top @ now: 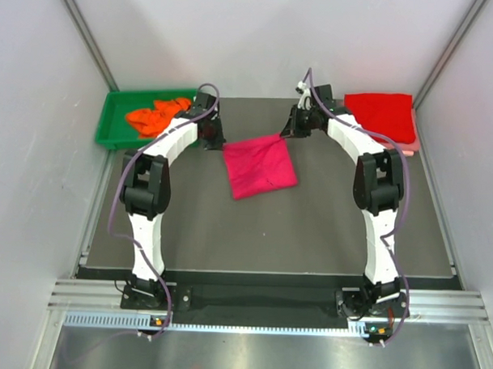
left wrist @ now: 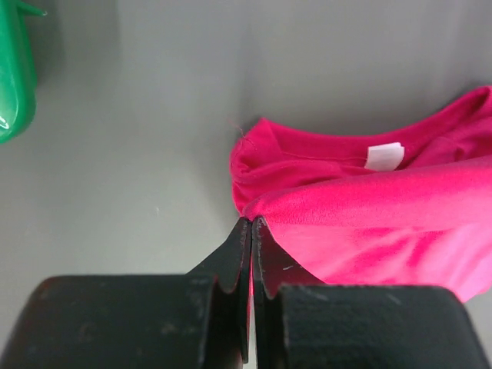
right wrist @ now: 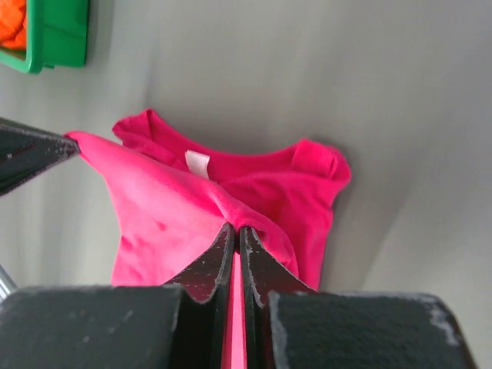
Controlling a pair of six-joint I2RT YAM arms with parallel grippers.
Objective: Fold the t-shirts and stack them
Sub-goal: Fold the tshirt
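Both end effectors [left wrist: 251, 221] [right wrist: 236, 228] pinching magenta-pink t-shirt [top: 259, 167] at lifted edge.

Four t-shirts are in view, one magenta-pink t-shirt [top: 259, 165] at the middle, one bright red t-shirt [top: 380, 115] and one pale pink t-shirt [top: 407, 146] far right, one orange t-shirt [top: 156, 115] far left, plus one green tray [top: 103, 128] and two grippers, the left gripper [left wrist: 251, 223] and the right gripper [right wrist: 236, 228].
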